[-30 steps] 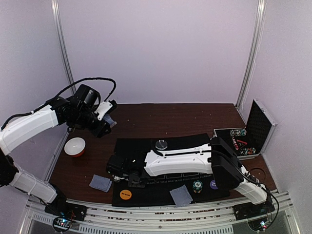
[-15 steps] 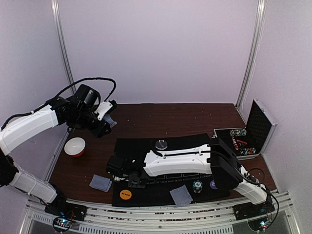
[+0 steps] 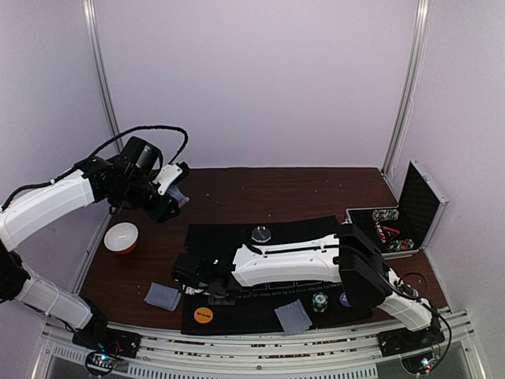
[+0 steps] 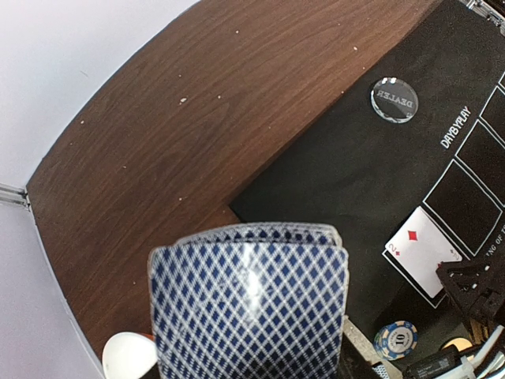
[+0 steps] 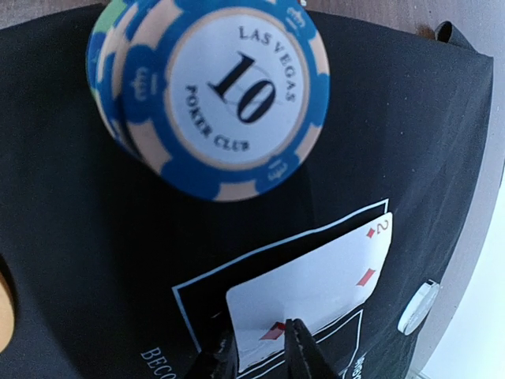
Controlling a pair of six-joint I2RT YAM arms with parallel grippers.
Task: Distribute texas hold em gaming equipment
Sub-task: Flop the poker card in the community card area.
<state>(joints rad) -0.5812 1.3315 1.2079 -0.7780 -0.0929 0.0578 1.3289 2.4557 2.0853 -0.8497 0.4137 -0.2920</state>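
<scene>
One card step is live: the community card on the mat (image 3: 237,237). Everything below is placed against the mat, left to right.

- left hand (image 3: 175,195): raised well off the mat's far-left corner and clamped on the deck (image 4: 248,308), backs toward its camera. Leave it parked, it's clear of the work.
- bowl (image 3: 121,237): on the worktop left of the mat, not involved.
- face-down pair (image 3: 163,296): on the worktop just off the mat's near-left corner.
- orange disc (image 3: 203,315): on the mat's near-left edge.
- right hand (image 5: 260,355): reached across to the mat's left end, jaws narrowly parted at the near edge of the card (image 5: 316,288). The card is a two of diamonds, face up, flat inside what looks like the end outline and roughly square to it. I read this as a release, card not pinched.
- chips (image 5: 213,95): blue stack on the mat, near the card but apart.

My take on doing it well:
- open wider before moving, so no pad drags the card
- lift straight up with no sideways slide, since a thin card shifts easily
- back out toward the mat's right end, not over the chips

- second pair (image 3: 293,316): at the mat's near edge, right of centre.
- dealer disc (image 4: 394,99): near the mat's far edge.
- purple disc (image 3: 345,298): near-right of the mat.
- case (image 3: 410,213): open, off the mat's right end.
</scene>
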